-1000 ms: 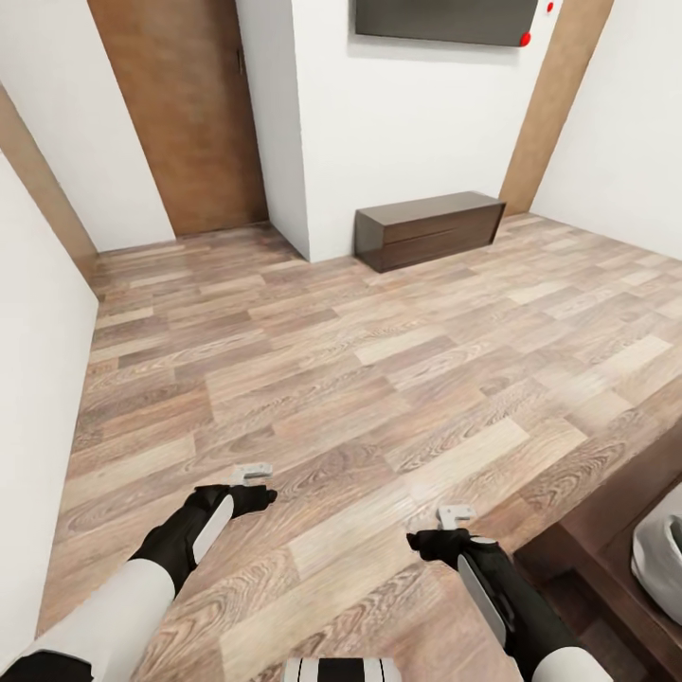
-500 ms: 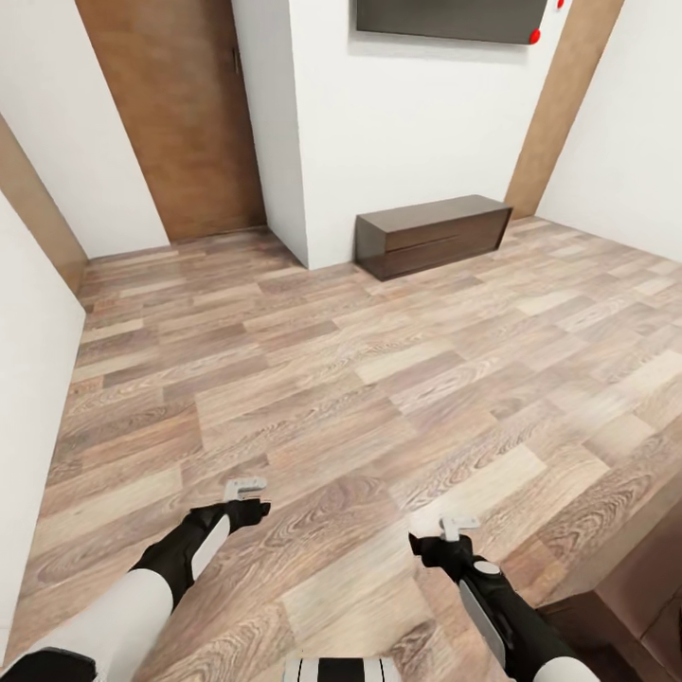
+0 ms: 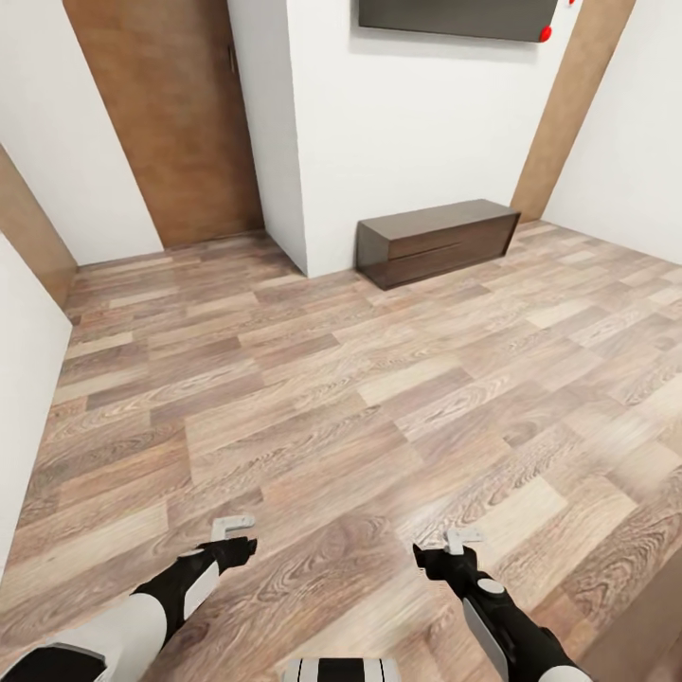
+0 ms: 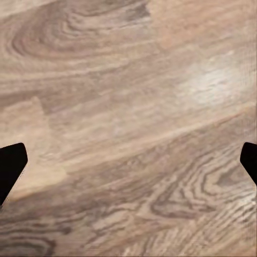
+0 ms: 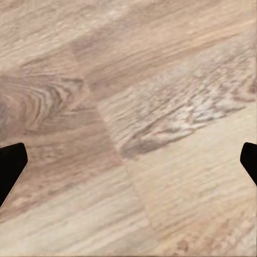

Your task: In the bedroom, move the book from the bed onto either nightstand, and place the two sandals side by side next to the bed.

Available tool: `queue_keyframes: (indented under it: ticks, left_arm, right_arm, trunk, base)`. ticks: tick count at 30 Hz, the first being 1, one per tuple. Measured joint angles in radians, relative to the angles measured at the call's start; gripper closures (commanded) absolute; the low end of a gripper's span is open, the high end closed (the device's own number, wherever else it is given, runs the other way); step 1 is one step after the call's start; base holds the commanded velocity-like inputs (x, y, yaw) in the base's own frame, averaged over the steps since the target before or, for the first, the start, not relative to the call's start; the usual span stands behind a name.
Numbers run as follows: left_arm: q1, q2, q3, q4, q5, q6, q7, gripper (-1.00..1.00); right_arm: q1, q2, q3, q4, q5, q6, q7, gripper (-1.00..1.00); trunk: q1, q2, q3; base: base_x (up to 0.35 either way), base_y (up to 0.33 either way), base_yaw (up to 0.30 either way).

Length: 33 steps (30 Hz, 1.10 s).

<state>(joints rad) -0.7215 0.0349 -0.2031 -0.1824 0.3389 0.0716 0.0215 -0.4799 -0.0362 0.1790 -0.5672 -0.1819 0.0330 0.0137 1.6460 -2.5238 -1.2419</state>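
I am over bare wood-plank floor (image 3: 341, 417) in the bedroom. A sliver of the bed's dark-brown frame (image 3: 658, 620) shows at the lower right corner. The book, the sandals and the nightstand are out of view. My left gripper (image 3: 235, 532) hangs low over the floor at the lower left, and its wrist view shows the dark fingertips (image 4: 10, 163) far apart over planks, so it is open and empty. My right gripper (image 3: 455, 547) hangs at the lower right. Its fingertips (image 5: 10, 163) are spread just as wide over planks, open and empty.
A long low dark-brown cabinet (image 3: 440, 242) stands against the white wall under a dark wall screen (image 3: 455, 17). A brown wooden door (image 3: 161, 123) is at the back left. A white wall (image 3: 19, 398) runs close along my left side.
The whole view has shifted: the camera moved forward past the bed, whose frame and white mattress slid almost out at the lower right. Both arms have moved lower in the view, grippers still open.
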Motion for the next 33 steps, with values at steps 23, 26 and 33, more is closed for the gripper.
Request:
queue_keyframes:
  ticks: [23, 26, 33]
  left_arm:
    - [0.004, -0.003, -0.001, 0.028, 0.003, -0.015, -0.036, -1.0]
    - [0.005, -0.003, -0.001, 0.028, 0.002, -0.014, -0.036, -1.0]
    - [0.005, 0.002, -0.001, 0.028, 0.001, -0.014, -0.037, -1.0]
  right_arm:
    - [0.0, 0.002, 0.001, 0.041, 0.0, -0.056, 0.006, -1.0]
    - [0.001, 0.002, 0.001, 0.043, 0.001, -0.057, 0.004, -1.0]
    - [0.0, 0.002, 0.001, 0.045, 0.0, -0.057, 0.002, -1.0]
  trunk:
    - [0.0, 0.0, 0.0]
    - [0.0, 0.0, 0.0]
    - [-0.001, 0.0, 0.004]
  base:
    - [0.331, 0.007, -0.05]
    - [0.279, 0.034, -0.262]
    - [0.296, -0.027, -0.235]
